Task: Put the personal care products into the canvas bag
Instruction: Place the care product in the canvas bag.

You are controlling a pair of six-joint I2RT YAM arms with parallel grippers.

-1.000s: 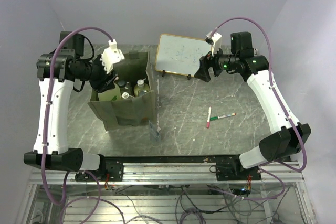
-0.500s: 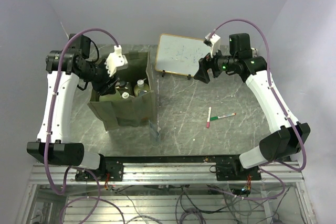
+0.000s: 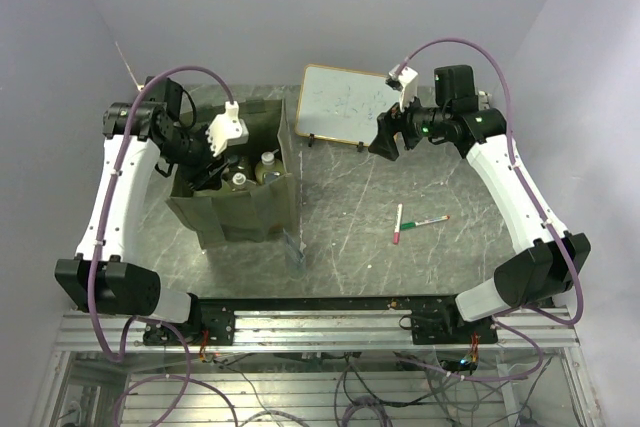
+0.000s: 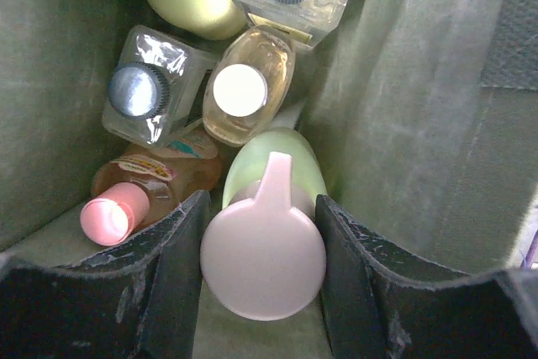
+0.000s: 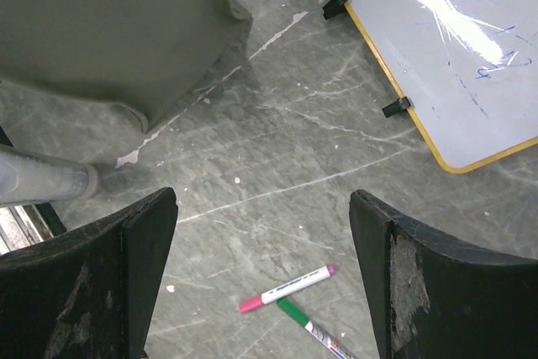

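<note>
We found the left gripper inside the canvas bag, clamped on the upright green pump bottle at lower centre. The right gripper stood wide, empty.

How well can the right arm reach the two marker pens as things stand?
Probably yes: the right gripper hangs open over the table, and the marker pens lie in the open before it, nothing between.
</note>
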